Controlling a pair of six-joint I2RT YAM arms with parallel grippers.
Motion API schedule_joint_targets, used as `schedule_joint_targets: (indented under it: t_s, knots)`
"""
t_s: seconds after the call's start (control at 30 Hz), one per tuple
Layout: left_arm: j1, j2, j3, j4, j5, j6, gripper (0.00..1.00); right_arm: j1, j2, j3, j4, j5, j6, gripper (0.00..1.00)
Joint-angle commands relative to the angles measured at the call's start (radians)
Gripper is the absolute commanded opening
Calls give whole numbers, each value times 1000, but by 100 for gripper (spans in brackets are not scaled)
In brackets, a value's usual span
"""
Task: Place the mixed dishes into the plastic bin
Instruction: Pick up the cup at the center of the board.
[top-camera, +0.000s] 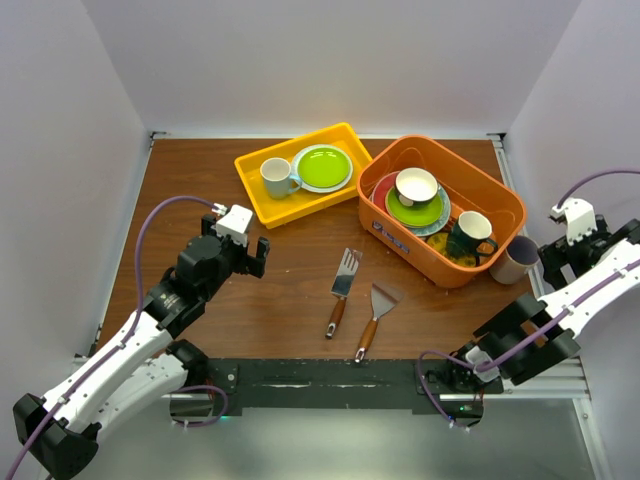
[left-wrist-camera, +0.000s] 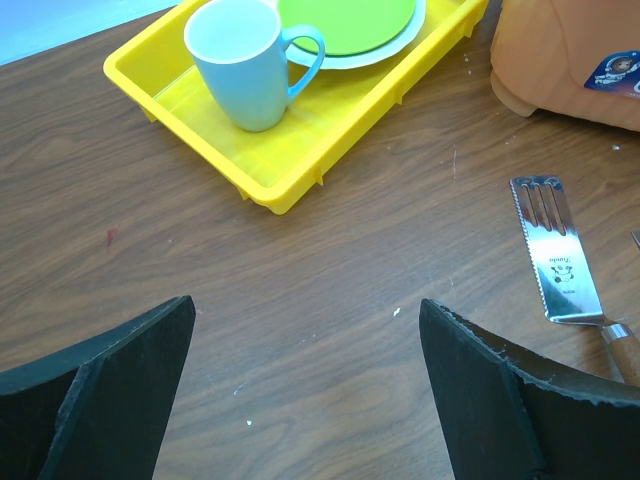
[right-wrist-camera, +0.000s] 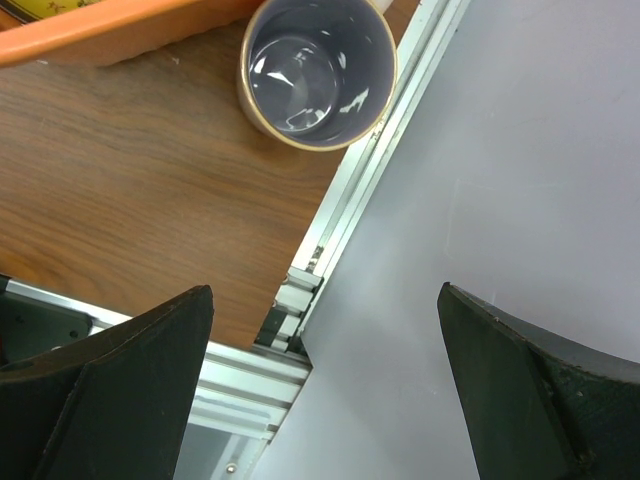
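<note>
The orange plastic bin (top-camera: 497, 193) stands at the right back of the table. In it lie stacked plates, a lime green one (top-camera: 415, 211) on top, with a small white bowl (top-camera: 416, 185) on that and a dark-teal mug (top-camera: 470, 236) beside it. Another lime green plate (top-camera: 322, 167) (left-wrist-camera: 345, 20) lies in the yellow tray (top-camera: 262, 205). A tan cup with a grey inside (top-camera: 515, 258) (right-wrist-camera: 318, 65) stands on the table just right of the bin. My left gripper (top-camera: 243, 247) (left-wrist-camera: 307, 302) is open over bare wood, short of the tray. My right gripper (top-camera: 562, 258) (right-wrist-camera: 325, 290) is open over the table's right edge, near the cup.
A white mug with a pale-blue handle (top-camera: 277, 177) (left-wrist-camera: 245, 60) stands in the yellow tray (left-wrist-camera: 260, 165). Two wooden-handled metal spatulas (top-camera: 343, 285) (top-camera: 375, 315) lie mid-table; one (left-wrist-camera: 555, 260) shows to the right of my left gripper. An aluminium rail (right-wrist-camera: 330, 240) and grey wall border the right side.
</note>
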Motion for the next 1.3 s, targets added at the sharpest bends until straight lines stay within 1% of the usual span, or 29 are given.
schedule_joint_targets:
  t_s: [0.0, 0.43, 0.67, 0.7, 0.77, 0.8, 0.87, 0.93, 0.97, 1.0, 1.17, 1.27]
  knots:
    - [5, -3, 0, 41, 2, -1, 100, -21, 9, 17, -112, 2, -35, 99]
    - [5, -3, 0, 43, 2, 0, 100, -39, 23, 14, -101, 12, -52, 99]
    - [5, 0, 0, 41, 5, 0, 100, -39, 22, -15, -35, 24, -39, 99]
    - [7, 0, 0, 43, 7, -1, 100, -39, 29, -18, -43, 18, -49, 99]
    - [5, 6, 0, 43, 8, -1, 100, -39, 42, -20, -102, -33, -160, 99]
    - [5, 7, 0, 41, 7, 0, 100, -27, 34, -40, -115, -41, -173, 99]
    - [5, 14, 0, 41, 10, -1, 100, -3, 16, -81, -114, -33, -260, 99]
    - [5, 18, 0, 41, 7, 0, 100, 49, -13, -141, -112, -30, -317, 99]
    - [7, 20, 0, 40, 5, -1, 100, 74, -23, -156, -98, -28, -314, 99]
    - [7, 20, 0, 40, 4, 0, 100, 120, -32, -182, -59, -30, -303, 99]
    - [5, 24, -1, 38, -3, -1, 100, 261, -55, -221, 115, -10, -139, 98]
    - [7, 26, 0, 37, -4, -1, 100, 301, -26, -222, 182, 19, -92, 97]
